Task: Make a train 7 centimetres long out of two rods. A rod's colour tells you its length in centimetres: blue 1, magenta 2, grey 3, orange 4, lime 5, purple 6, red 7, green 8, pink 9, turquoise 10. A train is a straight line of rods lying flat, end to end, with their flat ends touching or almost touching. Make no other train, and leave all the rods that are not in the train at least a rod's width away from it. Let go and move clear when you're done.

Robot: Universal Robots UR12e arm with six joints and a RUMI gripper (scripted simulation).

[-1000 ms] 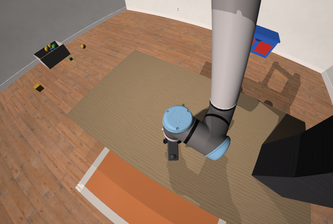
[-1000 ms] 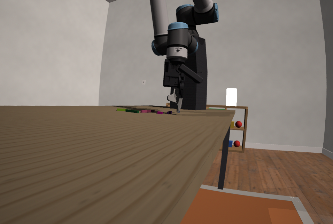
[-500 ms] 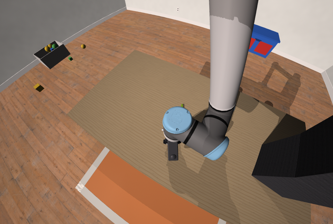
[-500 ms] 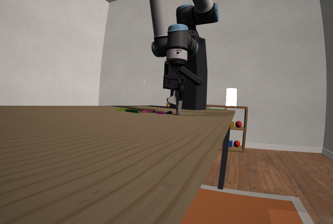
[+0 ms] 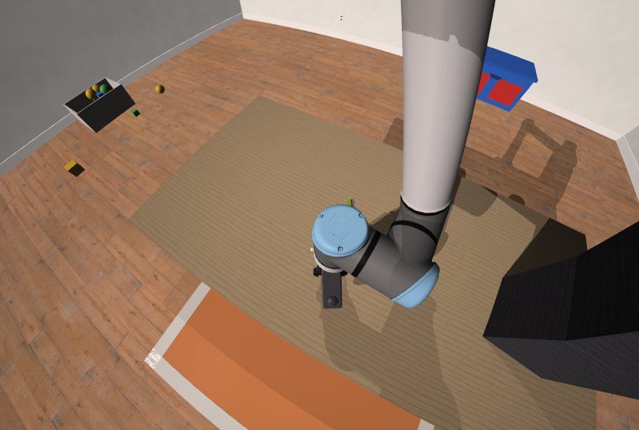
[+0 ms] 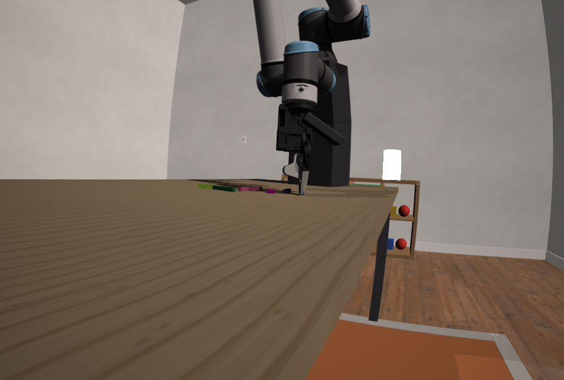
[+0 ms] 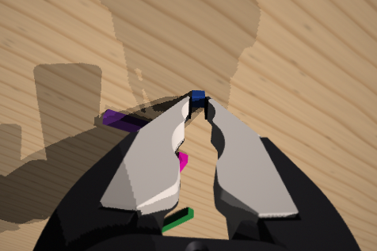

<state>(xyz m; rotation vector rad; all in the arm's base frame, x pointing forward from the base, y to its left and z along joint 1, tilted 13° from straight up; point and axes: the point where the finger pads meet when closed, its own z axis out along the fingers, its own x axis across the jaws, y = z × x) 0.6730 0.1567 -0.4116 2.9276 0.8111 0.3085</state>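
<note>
In the wrist view my gripper [image 7: 198, 98] is shut on a small blue rod [image 7: 198, 96], held at the fingertips right at the table top. A purple rod [image 7: 120, 120] lies flat just to the left of the fingers, partly in shadow. A magenta rod [image 7: 182, 161] shows between the fingers lower down, and a green rod [image 7: 178, 219] shows near the gripper base. In the exterior view the gripper [image 6: 301, 191] stands with its tips at the table, with the purple rod [image 6: 287, 191], magenta rod [image 6: 271, 191], a pink rod [image 6: 249, 189], green rod [image 6: 224, 188] and lime rod [image 6: 205, 186] in a row to its left.
The wooden table [image 5: 242, 167] [image 6: 136, 248] ends at an edge to the right in the exterior view. The black robot base [image 5: 568, 301] stands at the table's back. The arm hides most rods in the top view; only a lime tip [image 5: 351, 202] shows.
</note>
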